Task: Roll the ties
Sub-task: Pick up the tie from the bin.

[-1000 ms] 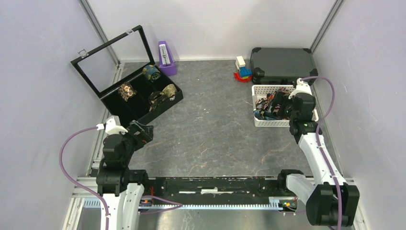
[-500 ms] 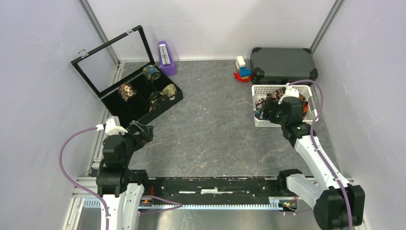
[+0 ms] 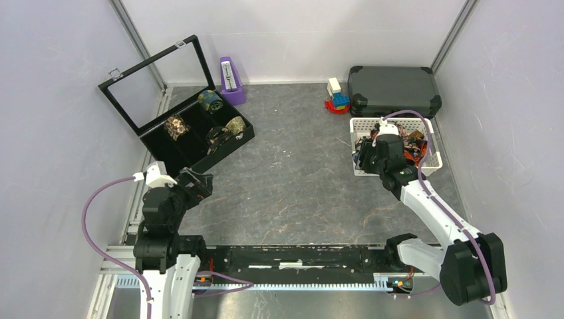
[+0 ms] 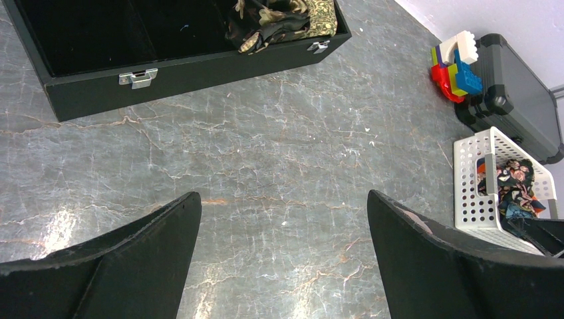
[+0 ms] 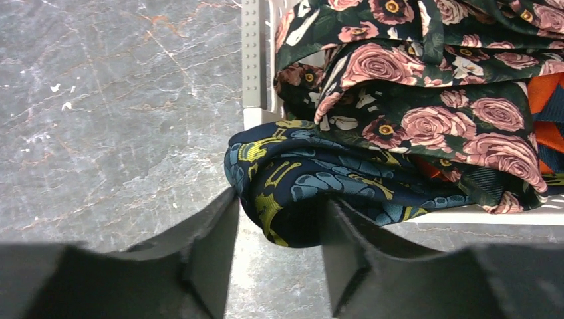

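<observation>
The right hand [image 5: 279, 203] pinched a fold of the navy tie [image 5: 312, 179] where it spilled over the white basket's [image 5: 251, 60] near-left corner, probably to draw it onto the table [image 5: 100, 100] for rolling. The left hand [image 4: 282, 196] hung wide and empty beside the black box [image 4: 199, 63].

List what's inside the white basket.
A rose-patterned tie on top, navy paisley tie spilling over the rim, orange fabric beneath. Whatever lies deeper in the white basket is covered.
</observation>
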